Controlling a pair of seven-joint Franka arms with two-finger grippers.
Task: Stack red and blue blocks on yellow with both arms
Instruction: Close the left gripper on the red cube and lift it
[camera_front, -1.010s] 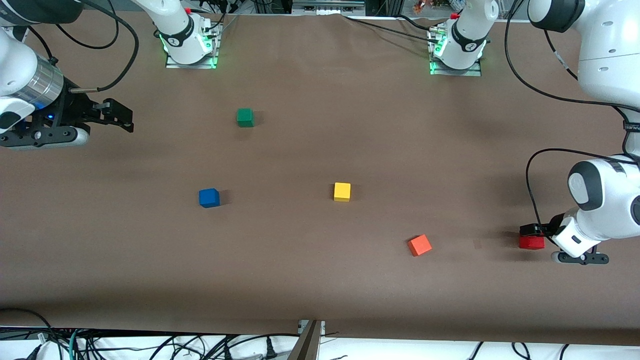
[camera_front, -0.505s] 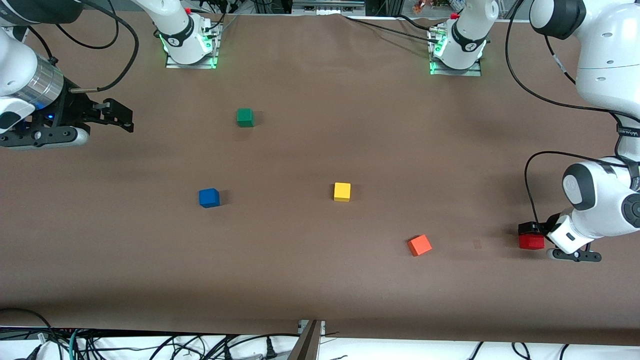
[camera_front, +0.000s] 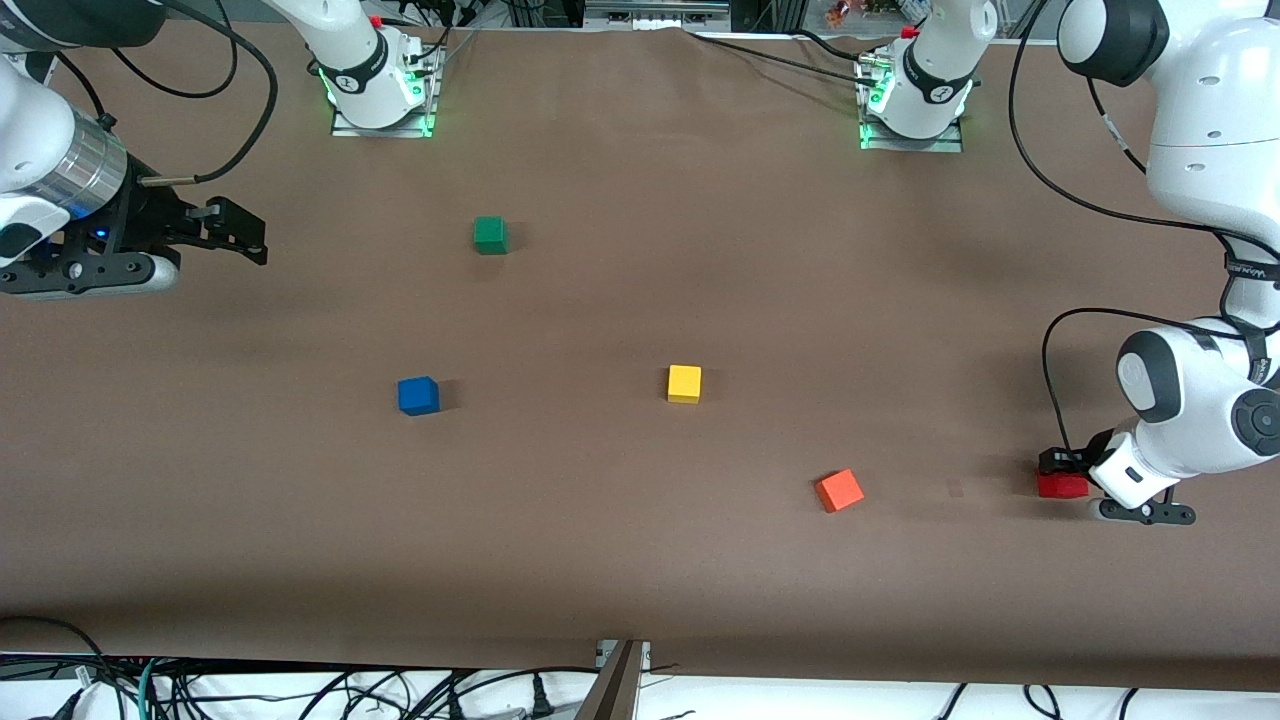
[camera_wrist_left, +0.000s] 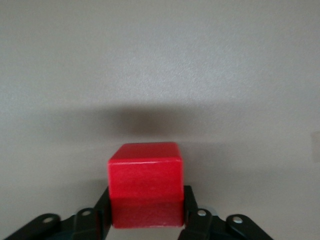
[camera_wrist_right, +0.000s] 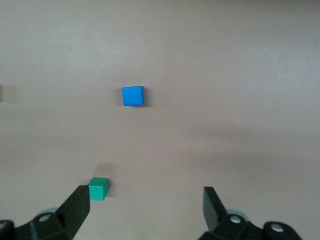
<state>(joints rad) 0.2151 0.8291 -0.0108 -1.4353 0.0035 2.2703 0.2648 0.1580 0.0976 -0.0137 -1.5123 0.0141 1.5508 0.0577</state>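
Front view first: the left gripper (camera_front: 1066, 478) is down at the counter (camera_front: 640, 560) at the left arm's end, with its fingers pinching the red block (camera_front: 1060, 487). The yellow block (camera_front: 684, 384) sits mid-counter. From it, the orange cube (camera_front: 839, 490) is at about 4 o'clock, the blue block (camera_front: 418, 396) at 9 o'clock, and the green cube (camera_front: 490, 235) around 10 o'clock. The right gripper (camera_front: 240, 232) hangs over the right arm's end of the counter, waiting, nothing in it.

Left wrist view: red block (camera_wrist_left: 145, 184) is squeezed between the two fingers (camera_wrist_left: 192, 215), touching both.

Right wrist view: fingers (camera_wrist_right: 79, 207) spread wide apart, with the blue block (camera_wrist_right: 133, 96) and green cube (camera_wrist_right: 98, 189) on the counter below.
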